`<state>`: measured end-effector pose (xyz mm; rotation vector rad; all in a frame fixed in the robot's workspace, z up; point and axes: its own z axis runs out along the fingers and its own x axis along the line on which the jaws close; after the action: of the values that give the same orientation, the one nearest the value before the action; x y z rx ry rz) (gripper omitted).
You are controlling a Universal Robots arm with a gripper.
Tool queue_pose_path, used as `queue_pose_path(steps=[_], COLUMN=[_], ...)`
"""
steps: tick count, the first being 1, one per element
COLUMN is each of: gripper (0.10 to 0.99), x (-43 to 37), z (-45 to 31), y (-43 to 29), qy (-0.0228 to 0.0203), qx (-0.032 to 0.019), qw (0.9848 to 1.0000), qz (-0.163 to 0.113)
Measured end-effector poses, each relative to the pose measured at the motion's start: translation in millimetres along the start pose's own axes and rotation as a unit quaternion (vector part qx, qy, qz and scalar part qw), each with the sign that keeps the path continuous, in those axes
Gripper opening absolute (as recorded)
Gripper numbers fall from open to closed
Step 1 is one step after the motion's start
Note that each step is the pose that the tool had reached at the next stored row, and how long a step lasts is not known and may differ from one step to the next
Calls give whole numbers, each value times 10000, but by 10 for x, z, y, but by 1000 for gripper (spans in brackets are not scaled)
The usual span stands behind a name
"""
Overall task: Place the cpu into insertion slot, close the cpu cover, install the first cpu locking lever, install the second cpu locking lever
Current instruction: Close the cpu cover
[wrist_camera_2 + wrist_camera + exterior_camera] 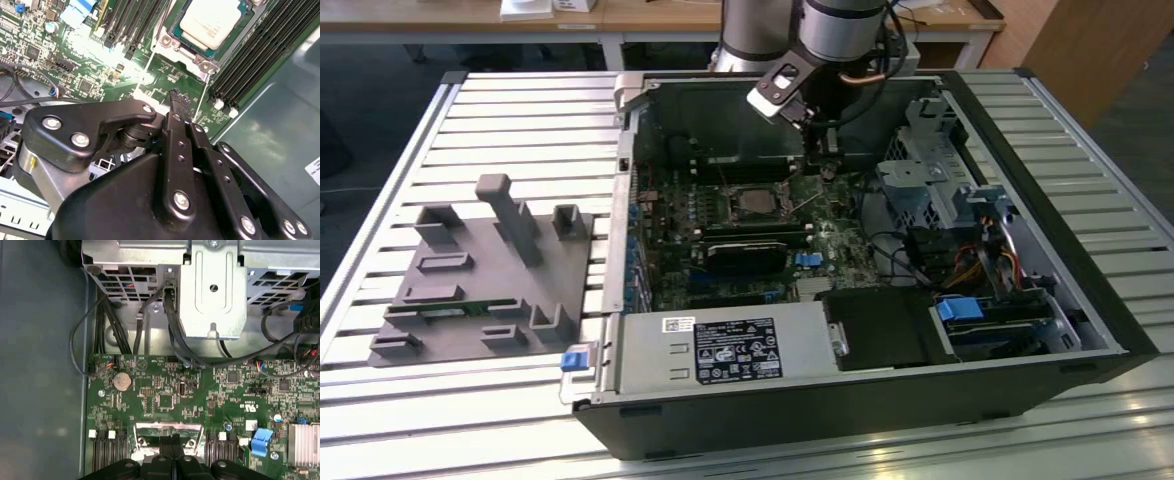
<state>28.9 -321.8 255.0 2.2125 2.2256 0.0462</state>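
The cpu [210, 20], a pale silvery square chip, lies in the insertion slot [754, 203] on the green motherboard inside the open computer case. In the second wrist view a green edge of the chip shows around its metal face. My gripper [825, 170] hangs just above the board, beside the slot on the exterior view's right. Its black fingers [177, 97] are pressed together with nothing between them. A silver frame edge [167, 429] with two screws sits by the gripper [171, 440]. I cannot tell whether the cpu cover is down.
Rows of black memory slots [250, 65] flank the socket. A metal drive cage [212, 290] and black cables [175, 340] lie beyond the gripper. A grey fixture block [480, 270] stands on the slatted table at the exterior view's left. The power supply [720, 350] fills the case's near corner.
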Motion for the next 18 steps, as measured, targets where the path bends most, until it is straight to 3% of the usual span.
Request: queue_pose_path(steps=[18], gripper=[106], x=[0], z=[2], y=[81], qy=[0], qx=[1], qw=[10000], qz=[0])
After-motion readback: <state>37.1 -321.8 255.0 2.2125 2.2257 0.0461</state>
